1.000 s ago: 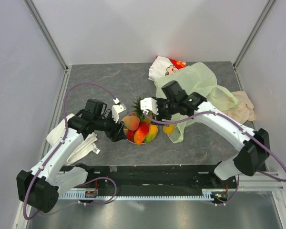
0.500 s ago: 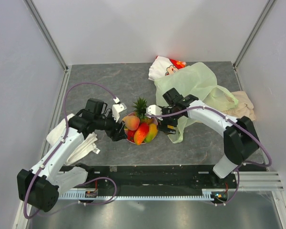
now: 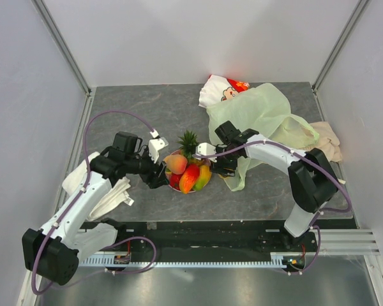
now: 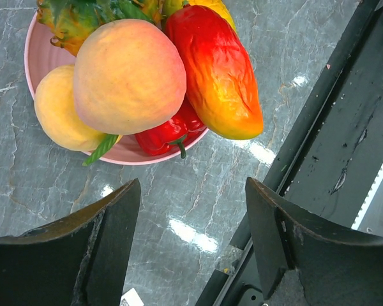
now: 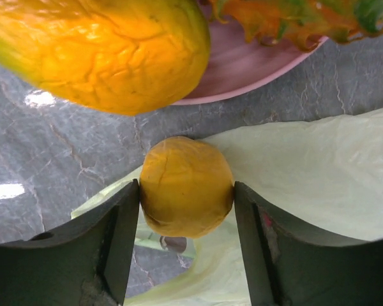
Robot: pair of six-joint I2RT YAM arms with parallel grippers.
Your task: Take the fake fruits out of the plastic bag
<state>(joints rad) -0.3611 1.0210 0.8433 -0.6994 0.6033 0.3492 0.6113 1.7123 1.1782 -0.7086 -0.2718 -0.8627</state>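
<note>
A pink plate holds the fake fruits: a pineapple, a peach and a red-yellow mango. In the left wrist view the peach, mango and a red pepper lie on it. My left gripper hangs open just left of the plate, holding nothing. The pale-green plastic bag lies crumpled to the right. At its mouth, my right gripper has both fingers against an orange resting on the plastic bag.
A cartoon-printed pouch lies behind the bag and a beige cloth to its right. A white cloth sits under the left arm. A black rail runs along the near table edge.
My right gripper has dropped from beside the plate to the bag's mouth and closed in around the orange. The left arm has stayed put.
</note>
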